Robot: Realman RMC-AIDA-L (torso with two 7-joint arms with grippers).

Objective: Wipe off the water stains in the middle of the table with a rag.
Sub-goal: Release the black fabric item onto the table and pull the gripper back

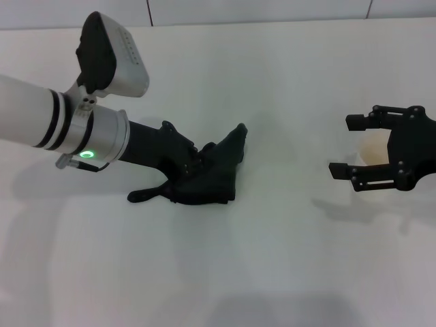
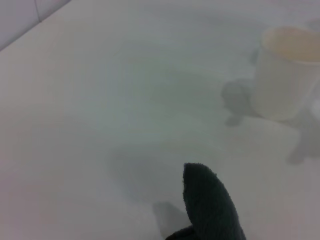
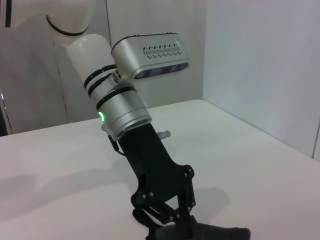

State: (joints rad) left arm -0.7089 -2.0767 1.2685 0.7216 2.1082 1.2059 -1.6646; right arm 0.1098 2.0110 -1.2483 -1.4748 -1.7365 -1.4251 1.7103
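The dark rag (image 1: 216, 174) lies crumpled on the white table (image 1: 272, 75) near the middle, with a thin tail pointing toward my left side. My left gripper (image 1: 185, 165) reaches down onto it and is shut on the rag, pressing it to the tabletop. The right wrist view shows the same gripper (image 3: 165, 220) with the rag (image 3: 220, 233) under it. A rag corner (image 2: 210, 210) shows in the left wrist view. No orange-amber water stain shows in any view. My right gripper (image 1: 349, 146) is open at the far right, apart from the rag.
A white cup (image 1: 371, 153) stands at the right, just behind the right gripper's open fingers; it also shows in the left wrist view (image 2: 287, 75). A wall runs along the table's far edge.
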